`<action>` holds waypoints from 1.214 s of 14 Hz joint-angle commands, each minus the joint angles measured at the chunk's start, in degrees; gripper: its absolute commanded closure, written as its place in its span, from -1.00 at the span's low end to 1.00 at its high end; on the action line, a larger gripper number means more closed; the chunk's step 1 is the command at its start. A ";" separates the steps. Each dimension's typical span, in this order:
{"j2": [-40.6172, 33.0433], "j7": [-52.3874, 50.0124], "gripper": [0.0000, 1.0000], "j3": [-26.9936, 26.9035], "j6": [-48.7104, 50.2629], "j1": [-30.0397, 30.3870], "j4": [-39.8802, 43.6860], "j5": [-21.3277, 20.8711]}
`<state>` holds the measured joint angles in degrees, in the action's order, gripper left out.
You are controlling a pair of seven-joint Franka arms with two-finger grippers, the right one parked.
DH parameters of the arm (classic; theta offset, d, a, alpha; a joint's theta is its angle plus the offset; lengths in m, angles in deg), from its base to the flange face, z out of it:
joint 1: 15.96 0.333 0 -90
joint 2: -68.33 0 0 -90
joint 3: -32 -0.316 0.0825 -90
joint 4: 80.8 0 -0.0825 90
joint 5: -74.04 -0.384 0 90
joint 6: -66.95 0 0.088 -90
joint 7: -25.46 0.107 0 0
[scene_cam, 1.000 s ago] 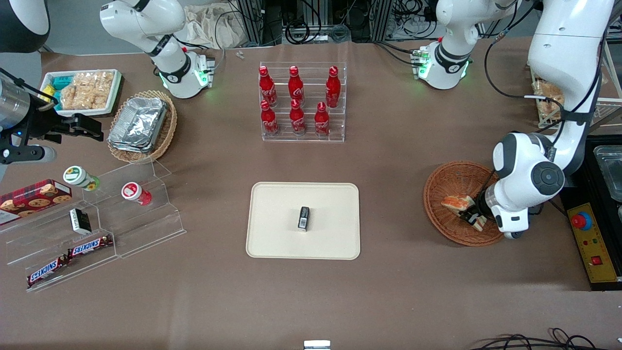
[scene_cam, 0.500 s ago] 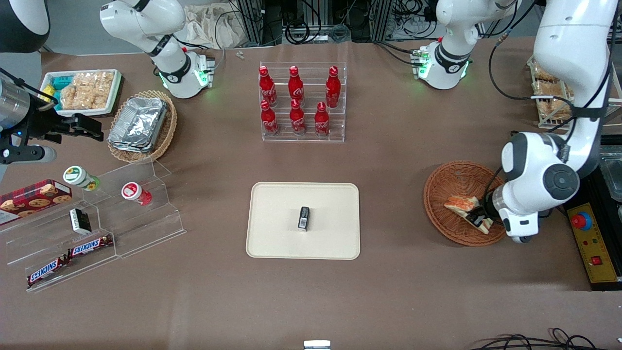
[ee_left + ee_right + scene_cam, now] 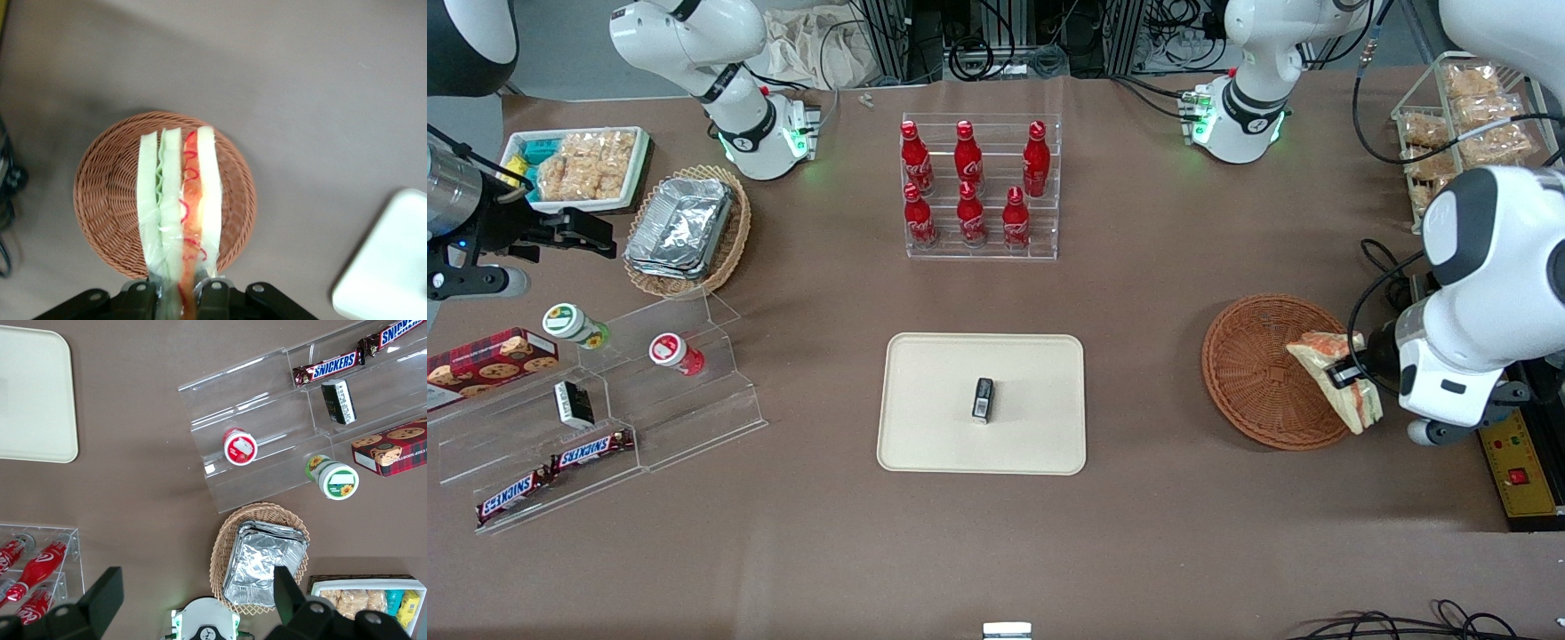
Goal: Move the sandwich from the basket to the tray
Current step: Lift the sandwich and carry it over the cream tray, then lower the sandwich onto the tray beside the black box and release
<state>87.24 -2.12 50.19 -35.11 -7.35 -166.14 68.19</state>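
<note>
While the left arm's gripper (image 3: 1347, 375) stays clamped on the clear-wrapped triangular white-bread sandwich (image 3: 1336, 373), it has risen above the round reddish-brown wicker basket (image 3: 1249, 373).

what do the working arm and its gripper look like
The left arm has glossy white rounded shells with dark grey round joint caps and dark bands at the seams. Black cables loop along it. Its base glows green on a ring. The gripper, above the basket's rim toward the working arm's end, has black fingers on a black body.
</note>
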 commanded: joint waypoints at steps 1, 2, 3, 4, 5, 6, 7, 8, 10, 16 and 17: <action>2.87 4.73 1.00 2.46 1.96 -5.51 2.89 -1.01; 4.36 4.73 1.00 2.47 1.70 -9.89 3.07 -2.14; 6.29 4.56 1.00 2.38 1.26 -13.76 4.29 -3.19; 9.10 4.03 1.00 2.38 1.17 -16.76 6.30 -3.55; 12.43 2.81 1.00 2.38 0.73 -18.61 8.93 -3.38; 16.47 2.10 1.00 2.47 -1.45 -20.20 11.74 -3.29; 20.16 1.83 1.00 2.38 -5.47 -22.22 14.03 -3.47; 23.24 1.83 1.00 2.29 -9.43 -23.80 15.10 -3.64; 28.35 1.92 1.00 2.29 -15.68 -25.57 15.99 -3.56; 34.25 0.07 1.00 1.94 -21.33 -28.21 16.16 -3.82; 34.43 0.07 1.00 1.94 -21.77 -28.21 16.08 -3.82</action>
<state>120.42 -1.06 52.64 -56.60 -34.88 -152.38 65.21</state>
